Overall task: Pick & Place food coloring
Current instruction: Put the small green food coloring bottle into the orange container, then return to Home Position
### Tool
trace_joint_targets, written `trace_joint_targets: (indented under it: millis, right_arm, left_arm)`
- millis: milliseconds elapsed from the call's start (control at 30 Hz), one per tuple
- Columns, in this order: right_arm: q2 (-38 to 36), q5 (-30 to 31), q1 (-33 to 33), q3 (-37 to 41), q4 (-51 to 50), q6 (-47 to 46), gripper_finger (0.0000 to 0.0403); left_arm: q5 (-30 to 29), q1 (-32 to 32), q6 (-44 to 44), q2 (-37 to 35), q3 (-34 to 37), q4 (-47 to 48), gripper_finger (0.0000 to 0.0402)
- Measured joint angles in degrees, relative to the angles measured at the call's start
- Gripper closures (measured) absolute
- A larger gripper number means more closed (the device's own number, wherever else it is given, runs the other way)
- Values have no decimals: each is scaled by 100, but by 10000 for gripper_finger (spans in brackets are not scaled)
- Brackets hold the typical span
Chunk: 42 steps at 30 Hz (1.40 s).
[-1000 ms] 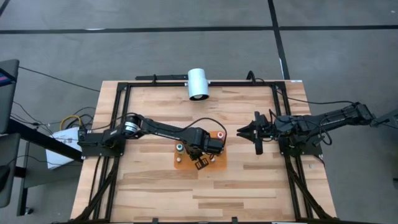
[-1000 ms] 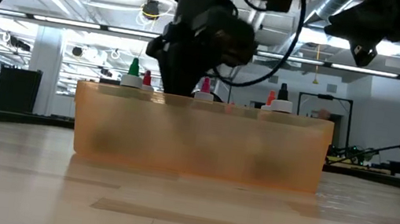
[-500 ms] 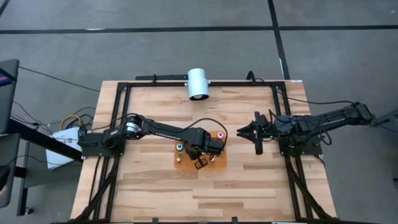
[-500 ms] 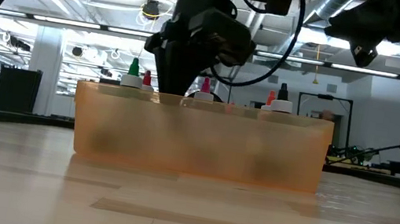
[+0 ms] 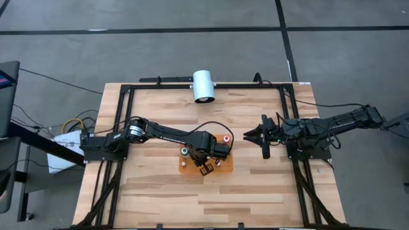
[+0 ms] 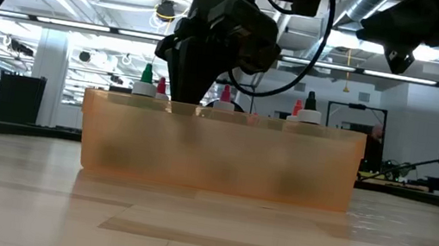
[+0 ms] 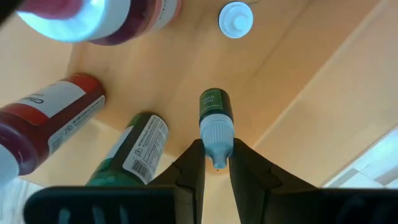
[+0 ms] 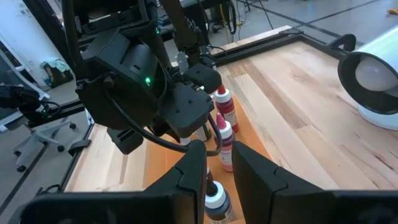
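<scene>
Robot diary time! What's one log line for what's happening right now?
left gripper: shut on pale-capped bottle, inside orange tray | right gripper: waiting beside tray, holding nothing | other bottles: in tray

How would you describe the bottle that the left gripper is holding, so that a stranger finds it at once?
Look at the orange tray in the middle of the wooden table. The left gripper reaches down into it, shut on the green food coloring bottle. Unlike the red bottles nearby, it has dark green contents and a pale cap.
</scene>
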<state>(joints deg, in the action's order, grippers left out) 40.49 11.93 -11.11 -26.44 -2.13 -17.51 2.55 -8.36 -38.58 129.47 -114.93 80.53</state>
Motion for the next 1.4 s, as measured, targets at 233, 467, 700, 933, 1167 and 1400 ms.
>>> trace_joint_targets:
  millis: [233, 467, 700, 933, 1167, 1400]
  right_arm:
    - [0, 0, 0, 0, 0, -1, 338]
    - [0, 0, 0, 0, 0, -1, 338]
    - [0, -1, 1, 0, 0, -1, 338]
    - [0, -1, 0, 0, 0, 0, 338]
    - [0, -1, 0, 0, -5, -1, 338]
    - [0, -1, 2, 0, -124, -1, 338]
  left_arm:
    - [-4, 0, -63, 0, 0, -4, 350]
    - [-26, 0, -125, 0, 0, -4, 327]
    - [-25, 0, -130, 0, 0, -31, 308]
    - [-148, 7, -173, 1, -24, -14, 307]
    - [-766, -14, -309, 11, -1244, 725, 307]
    - [-1816, -238, -76, -658, -1590, 516, 307]
